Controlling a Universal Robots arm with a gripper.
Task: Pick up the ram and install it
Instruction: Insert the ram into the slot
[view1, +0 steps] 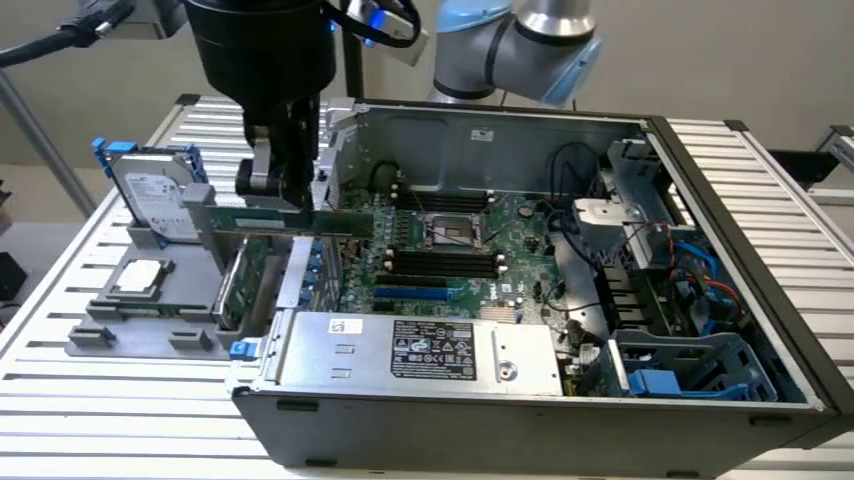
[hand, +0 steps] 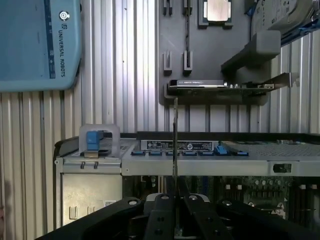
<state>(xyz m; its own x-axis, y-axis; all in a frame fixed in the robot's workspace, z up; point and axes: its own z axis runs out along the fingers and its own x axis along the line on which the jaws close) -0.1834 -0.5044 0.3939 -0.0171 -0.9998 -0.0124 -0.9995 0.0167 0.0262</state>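
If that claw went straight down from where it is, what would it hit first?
Probably the ram that the gripper holds would land first on the computer case wall, though depth is unclear.

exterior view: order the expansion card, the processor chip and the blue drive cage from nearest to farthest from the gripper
1. expansion card, upright just below the gripper, which grips the ram.
2. processor chip, lying flat toward the exterior view's left.
3. blue drive cage, far off at the exterior view's right.

End effector (view1: 278, 198) clamped on ram (view1: 340, 222), roughly level, above open computer case's (view1: 747, 240) edge, over expansion card (view1: 247, 285).
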